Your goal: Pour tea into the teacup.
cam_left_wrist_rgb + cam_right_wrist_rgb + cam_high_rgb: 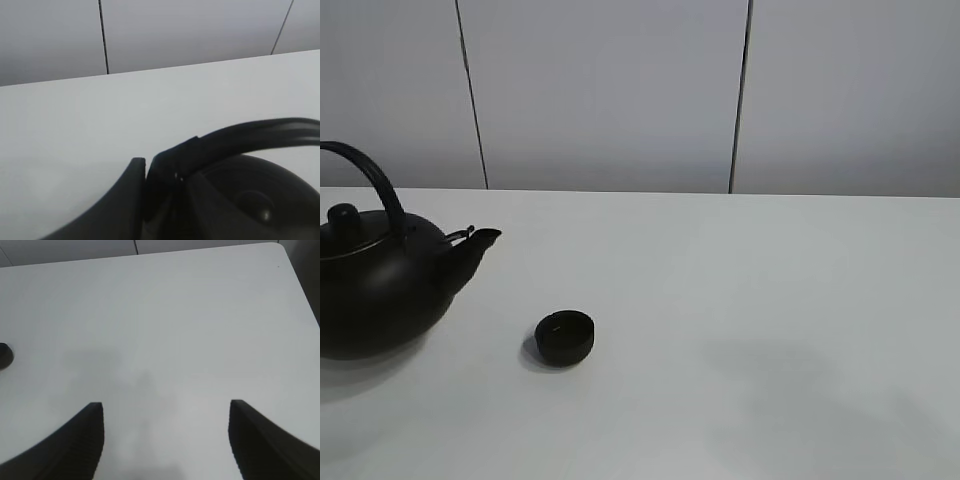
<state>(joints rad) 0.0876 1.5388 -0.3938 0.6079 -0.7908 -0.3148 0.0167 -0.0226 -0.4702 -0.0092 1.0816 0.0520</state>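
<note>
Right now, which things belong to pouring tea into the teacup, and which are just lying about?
For the job: teacup; kettle, spout toward it; left gripper by the handle.
Just there: table; wall; right gripper, open.

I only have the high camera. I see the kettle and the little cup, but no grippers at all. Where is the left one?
Observer: The left gripper is right at the arched handle of the kettle. I cannot tell whether it has closed on the handle.
Operator: And the right one?
Observer: The right gripper is open, its fingers wide apart with nothing between them, over the white table.
Operator: Does that wrist camera catch the cup?
Observer: Only just. The cup is cut off at the edge of its picture, well apart from the fingers.
</note>
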